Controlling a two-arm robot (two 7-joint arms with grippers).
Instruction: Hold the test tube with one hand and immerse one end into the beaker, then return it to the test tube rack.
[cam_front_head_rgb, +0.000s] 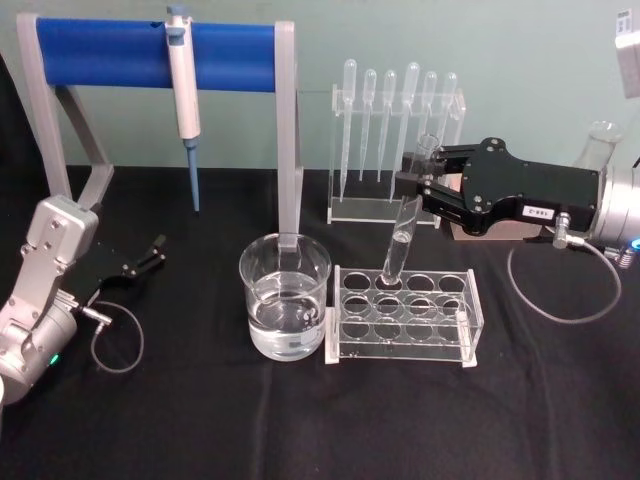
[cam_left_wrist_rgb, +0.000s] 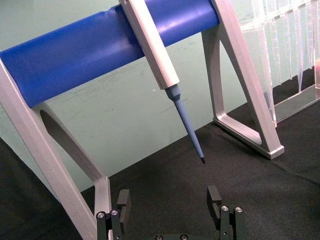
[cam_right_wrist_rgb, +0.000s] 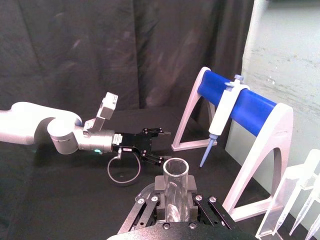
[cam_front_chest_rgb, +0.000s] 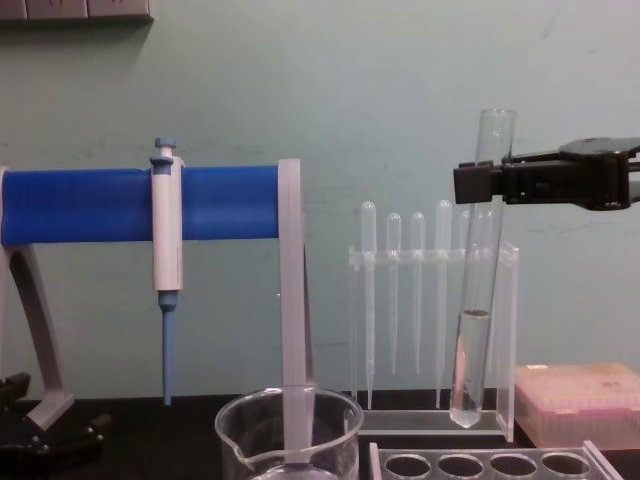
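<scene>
Pinching the test tube (cam_front_head_rgb: 400, 240) near its top, the right gripper (cam_front_head_rgb: 418, 178) hangs it almost upright over the back holes of the rack (cam_front_head_rgb: 470, 312). The beaker (cam_front_head_rgb: 285, 268) sits beside it, and toward the table's left edge the left gripper (cam_front_head_rgb: 152, 255) hovers open.

black tabletop (cam_front_head_rgb: 320, 420) carrying a beaker (cam_front_head_rgb: 285, 300) sitting just beside a clear test tube rack (cam_front_head_rgb: 405, 318), grey stand (cam_front_head_rgb: 287, 130) and pipette holder (cam_front_head_rgb: 385, 214) standing behind them, pinkish box (cam_front_chest_rgb: 585, 398) sitting at the right
</scene>
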